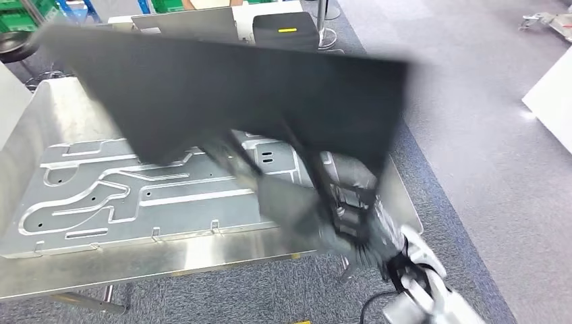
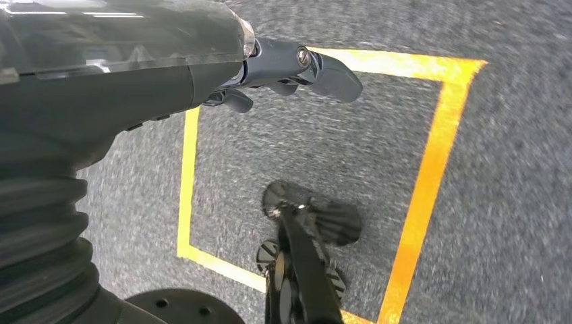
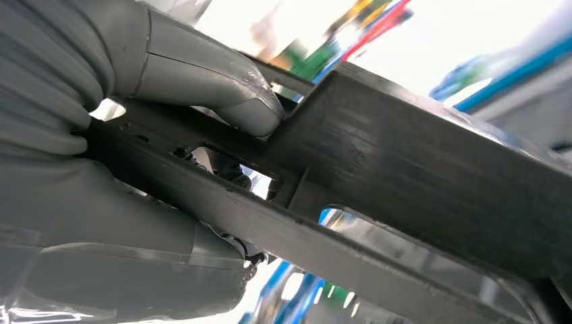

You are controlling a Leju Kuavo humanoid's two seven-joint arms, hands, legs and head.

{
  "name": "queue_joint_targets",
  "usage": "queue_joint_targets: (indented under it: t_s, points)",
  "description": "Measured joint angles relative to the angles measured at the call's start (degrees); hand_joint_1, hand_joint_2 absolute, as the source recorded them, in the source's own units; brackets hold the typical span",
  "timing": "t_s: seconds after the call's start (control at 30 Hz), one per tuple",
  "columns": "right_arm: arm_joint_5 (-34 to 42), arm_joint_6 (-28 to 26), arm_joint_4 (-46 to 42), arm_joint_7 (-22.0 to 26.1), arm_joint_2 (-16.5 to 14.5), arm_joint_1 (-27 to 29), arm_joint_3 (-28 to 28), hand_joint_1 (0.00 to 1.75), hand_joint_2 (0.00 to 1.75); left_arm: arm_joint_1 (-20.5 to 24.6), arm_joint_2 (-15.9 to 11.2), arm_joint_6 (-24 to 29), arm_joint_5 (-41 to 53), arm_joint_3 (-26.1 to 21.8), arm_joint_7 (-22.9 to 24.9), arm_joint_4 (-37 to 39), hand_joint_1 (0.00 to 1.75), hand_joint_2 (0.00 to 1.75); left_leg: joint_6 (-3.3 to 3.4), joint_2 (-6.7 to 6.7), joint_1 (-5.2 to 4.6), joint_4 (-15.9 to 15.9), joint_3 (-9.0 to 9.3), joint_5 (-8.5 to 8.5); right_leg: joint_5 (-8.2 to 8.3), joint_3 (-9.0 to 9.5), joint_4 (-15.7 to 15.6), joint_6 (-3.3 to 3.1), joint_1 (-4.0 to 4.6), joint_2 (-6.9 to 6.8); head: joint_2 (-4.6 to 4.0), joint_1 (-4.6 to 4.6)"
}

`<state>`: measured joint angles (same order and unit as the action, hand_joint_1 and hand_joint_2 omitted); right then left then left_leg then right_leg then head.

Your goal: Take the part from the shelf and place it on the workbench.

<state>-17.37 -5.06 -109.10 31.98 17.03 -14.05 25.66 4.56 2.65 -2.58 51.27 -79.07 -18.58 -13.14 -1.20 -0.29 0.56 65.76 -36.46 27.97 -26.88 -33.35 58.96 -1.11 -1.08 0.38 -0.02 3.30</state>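
A large flat black part [image 1: 236, 94] hangs tilted and motion-blurred above the metal workbench [image 1: 61, 101]. My right hand [image 1: 344, 216] grips it from below at its near right end. The right wrist view shows the thumb [image 3: 216, 81] pressed over a black rib of the part [image 3: 418, 169], with the other fingers [image 3: 135, 270] wrapped under it. My left hand [image 2: 297, 71] hangs over the floor, holding nothing, its fingers loosely curled.
A silver stamped metal panel [image 1: 108, 196] lies across the workbench under the part. Grey carpet [image 1: 485, 162] runs to the right of the bench. Behind it stand a dark chair back [image 1: 284, 30] and green crates [image 1: 19, 15]. Yellow floor tape [image 2: 432, 169] marks a square below my left hand.
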Motion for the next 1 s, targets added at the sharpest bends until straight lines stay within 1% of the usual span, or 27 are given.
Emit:
queue_joint_targets:
  t_s: [0.03, 0.07, 0.1, 0.13, 0.17, 0.2, 0.23, 0.27, 0.33, 0.37, 0.4, 0.43, 0.47, 0.5, 0.53, 0.57, 0.63, 0.7, 0.73, 0.77, 0.8, 0.83, 0.87, 0.9, 0.93, 0.97, 1.0]
  points:
    - [-3.1, -1.4, 3.0, -1.8, 0.0, -3.7, -0.4, 1.75, 1.75, 0.2, -0.1, -0.4, 0.4, 0.1, -0.2, 0.0, 0.00, 1.75, 0.29, 0.01, -0.10, -3.6, 1.52, -1.34, 0.03, -0.06, 0.1, 0.22, 0.08, 0.30, 0.00, 0.00]
    - [-6.8, -2.5, 6.6, -3.2, 0.0, -7.7, -0.8, 1.75, 1.75, 0.4, -0.1, -0.6, 0.7, 0.2, -0.4, 0.0, 0.00, 1.75, 0.60, -0.01, -0.21, -5.8, 2.43, -2.02, 0.14, -0.19, 0.1, 0.54, 0.14, 0.53, 0.00, 0.00]
    - [-11.3, -3.7, 10.7, -4.4, 0.0, -11.6, -1.2, 1.75, 1.75, 0.7, -0.2, -0.9, 1.0, 0.4, -0.5, 0.0, 0.00, 1.75, 0.92, -0.08, -0.34, -6.8, 2.73, -2.10, 0.29, -0.34, 0.1, 0.94, 0.19, 0.66, 0.00, 0.00]
    - [-16.3, -4.8, 14.6, -5.3, 0.0, -14.8, -1.4, 1.75, 1.75, 1.0, -0.2, -1.0, 1.3, 0.5, -0.6, 0.0, 0.00, 1.75, 1.21, -0.22, -0.45, -7.1, 2.66, -2.21, 0.45, -0.44, 0.0, 1.37, 0.25, 0.66, 0.00, 0.00]
    - [-21.7, -5.6, 18.4, -6.1, 0.0, -17.8, -1.3, 1.75, 1.75, 1.0, -0.2, -1.1, 1.5, 0.6, -0.6, 0.0, 0.00, 1.75, 1.59, -0.31, -0.30, -7.2, 2.61, -2.50, 0.51, -0.51, 0.0, 1.73, 0.22, 0.56, 0.00, 0.00]
    - [-27.5, -6.3, 22.5, -6.9, 0.0, -20.5, -0.7, 1.75, 1.75, 1.1, -0.2, -1.3, 1.7, 0.7, -0.6, 0.0, 0.00, 1.75, 1.95, -0.41, -0.16, -7.5, 2.62, -2.79, 0.22, -0.69, 0.3, 1.99, 0.22, 0.37, 0.00, -0.01]
    - [-32.9, -6.9, 26.4, -7.9, 0.0, -23.2, 0.4, 1.75, 1.75, 1.2, -0.2, -1.4, 1.8, 0.7, -0.6, 0.0, 0.00, 1.75, 2.30, -0.47, -0.01, -7.8, 2.62, -3.09, -0.62, -1.29, 1.5, 2.18, 0.22, 0.19, 0.00, -0.01]
    - [-37.6, -7.5, 30.4, -8.9, -0.1, -25.7, 1.9, 1.75, 1.75, 1.3, -0.2, -1.5, 1.9, 0.8, -0.5, 0.0, 0.00, 1.75, 2.56, -0.51, 0.12, -8.1, 2.63, -3.33, -2.02, -2.39, 3.9, 2.30, 0.19, 0.02, 0.00, -0.01]
    - [-42.7, -8.8, 37.6, -10.6, -0.1, -29.2, 5.8, 1.75, 1.75, 1.7, -0.1, -1.5, 2.0, 0.8, -0.4, 0.0, 0.00, 1.75, 2.75, -0.85, 0.08, -8.1, 2.50, -3.46, -5.38, -5.75, 11.3, 2.44, 0.16, -0.18, 0.00, -0.01]
    - [-43.7, -9.5, 40.5, -11.1, -0.1, -30.2, 7.6, 1.75, 1.75, 1.8, -0.1, -1.5, 2.0, 0.8, -0.3, 0.0, 0.00, 1.75, 2.76, -1.11, 0.07, -8.1, 2.47, -3.47, -6.23, -7.18, 14.3, 2.49, 0.13, -0.21, 0.00, -0.01]
    - [-44.4, -10.0, 42.9, -11.6, -0.1, -31.0, 9.3, 1.75, 1.75, 1.8, -0.1, -1.5, 2.0, 0.8, -0.3, 0.0, 0.00, 1.75, 2.75, -1.44, 0.07, -8.0, 2.47, -3.44, -6.03, -7.89, 15.6, 2.49, 0.11, -0.24, 0.00, -0.01]
    - [-44.9, -10.5, 44.9, -12.0, -0.2, -31.7, 10.8, 1.75, 1.75, 1.8, -0.1, -1.5, 2.0, 0.8, -0.3, 0.0, 0.00, 1.75, 2.71, -1.74, 0.08, -7.9, 2.49, -3.36, -4.65, -7.54, 14.6, 2.43, 0.08, -0.28, 0.00, 0.00]
    - [-45.3, -11.1, 46.7, -12.5, -0.2, -32.5, 12.2, 1.75, 1.75, 1.8, 0.0, -1.6, 2.0, 0.8, -0.3, 0.0, 0.00, 1.75, 2.61, -2.05, 0.07, -7.6, 2.50, -3.22, -2.41, -6.35, 11.6, 2.30, 0.05, -0.31, 0.00, 0.00]
    - [-45.6, -11.8, 48.3, -13.1, -0.3, -33.3, 13.4, 1.75, 1.75, 1.8, 0.0, -1.6, 2.0, 0.8, -0.3, 0.0, 0.00, 1.75, 2.48, -2.33, 0.08, -7.4, 2.46, -3.03, -0.34, -4.83, 8.0, 2.08, 0.07, -0.36, 0.00, -0.01]
    - [-45.7, -12.6, 49.7, -13.8, -0.5, -34.2, 14.3, 1.75, 1.75, 1.8, 0.1, -1.6, 2.0, 0.8, -0.3, 0.0, 0.00, 1.75, 2.29, -2.51, -0.01, -7.1, 2.26, -2.87, 1.17, -3.53, 4.6, 1.87, 0.20, -0.44, 0.00, -0.01]
    - [-45.8, -13.4, 50.9, -14.5, -0.7, -35.1, 15.0, 1.75, 1.75, 1.8, 0.1, -1.6, 2.0, 0.8, -0.4, 0.0, 0.00, 1.75, 2.05, -2.67, -0.08, -6.9, 1.90, -2.79, 1.72, -2.64, 2.3, 1.65, 0.34, -0.51, 0.00, -0.02]
    - [-45.5, -14.7, 52.5, -15.6, -1.0, -36.3, 15.9, 1.75, 1.75, 1.7, 0.1, -1.7, 2.0, 0.8, -0.5, 0.0, 0.00, 1.75, 1.56, -2.87, -0.15, -6.7, 1.22, -2.86, 1.25, -2.30, 0.9, 1.34, 0.66, -0.65, 0.00, -0.02]
    - [-45.2, -14.7, 53.3, -16.1, -1.1, -37.1, 16.2, 1.75, 1.75, 1.5, 0.1, -1.7, 2.0, 0.8, -0.6, 0.0, 0.00, 1.75, 0.98, -2.85, -0.18, -6.6, 1.09, -2.62, 1.12, -2.07, 0.4, 0.93, 0.45, -0.89, 0.00, -0.02]
    - [-45.2, -14.4, 53.7, -16.1, -1.1, -37.5, 16.3, 1.75, 1.75, 1.6, 0.2, -1.7, 2.0, 0.8, -0.6, 0.0, 0.00, 1.75, 0.64, -2.49, -0.23, -5.8, 0.82, -1.99, 1.15, -1.84, 0.1, 0.66, 0.29, -1.13, 0.00, -0.01]
    - [-45.3, -14.0, 54.3, -16.1, -1.0, -38.0, 16.5, 1.75, 1.75, 1.7, 0.2, -1.7, 2.0, 0.8, -0.6, 0.0, 0.00, 1.75, 0.29, -1.95, -0.27, -3.7, -0.08, -0.73, 1.16, -1.61, -0.1, 0.39, 0.16, -1.42, 0.00, -0.01]
    - [-45.6, -13.7, 55.0, -16.0, -1.0, -38.4, 16.7, 1.75, 1.75, 1.9, 0.3, -1.8, 1.9, 0.8, -0.7, 0.1, 0.00, 1.75, -0.03, -1.32, -0.21, -0.5, -1.59, 0.91, 1.11, -1.43, -0.2, 0.16, 0.19, -1.75, 0.00, -0.01]
    - [-46.0, -13.5, 56.0, -16.0, -0.8, -38.8, 17.1, 1.75, 1.75, 2.0, 0.3, -1.9, 1.8, 0.8, -0.9, 0.1, 0.00, 1.75, -0.30, -0.90, -0.17, 3.5, -3.55, 2.59, 1.02, -1.32, -0.2, 0.01, 0.25, -1.99, 0.00, 0.00]
    - [-46.5, -13.5, 57.2, -15.9, -0.7, -39.0, 17.5, 1.75, 1.75, 2.0, 0.3, -2.0, 1.8, 0.8, -1.1, 0.1, 0.00, 1.75, -0.50, -0.67, -0.11, 7.0, -5.45, 3.75, 0.94, -1.21, -0.2, -0.06, 0.31, -2.23, 0.00, 0.00]
    - [-46.8, -13.6, 58.3, -15.9, -0.6, -39.1, 18.0, 1.75, 1.75, 2.0, 0.3, -2.2, 1.7, 0.8, -1.3, 0.1, 0.00, 1.75, -0.61, -0.61, -0.07, 8.9, -6.59, 3.87, 0.85, -1.08, -0.2, -0.09, 0.34, -2.44, 0.00, 0.00]
    - [-47.1, -13.7, 59.2, -15.8, -0.5, -39.1, 18.4, 1.75, 1.75, 2.0, 0.3, -2.3, 1.7, 0.8, -1.5, 0.1, 0.00, 1.75, -0.66, -0.59, -0.02, 8.5, -6.66, 2.84, 0.75, -0.93, -0.2, -0.04, 0.34, -2.58, 0.00, 0.00]
    - [-47.3, -13.8, 60.0, -15.7, -0.4, -39.0, 18.8, 1.75, 1.75, 2.0, 0.3, -2.4, 1.7, 0.8, -1.6, 0.1, 0.00, 1.75, -0.63, -0.58, 0.02, 5.7, -5.58, 0.85, 0.62, -0.75, -0.2, 0.07, 0.33, -2.67, 0.00, 0.00]
    - [-47.4, -13.8, 60.6, -15.6, -0.4, -39.0, 19.0, 1.75, 1.75, 2.0, 0.3, -2.5, 1.6, 0.8, -1.7, 0.1, 0.00, 1.75, -0.53, -0.62, 0.06, 1.5, -3.79, -1.40, 0.47, -0.56, -0.2, 0.24, 0.31, -2.74, 0.00, 0.00]
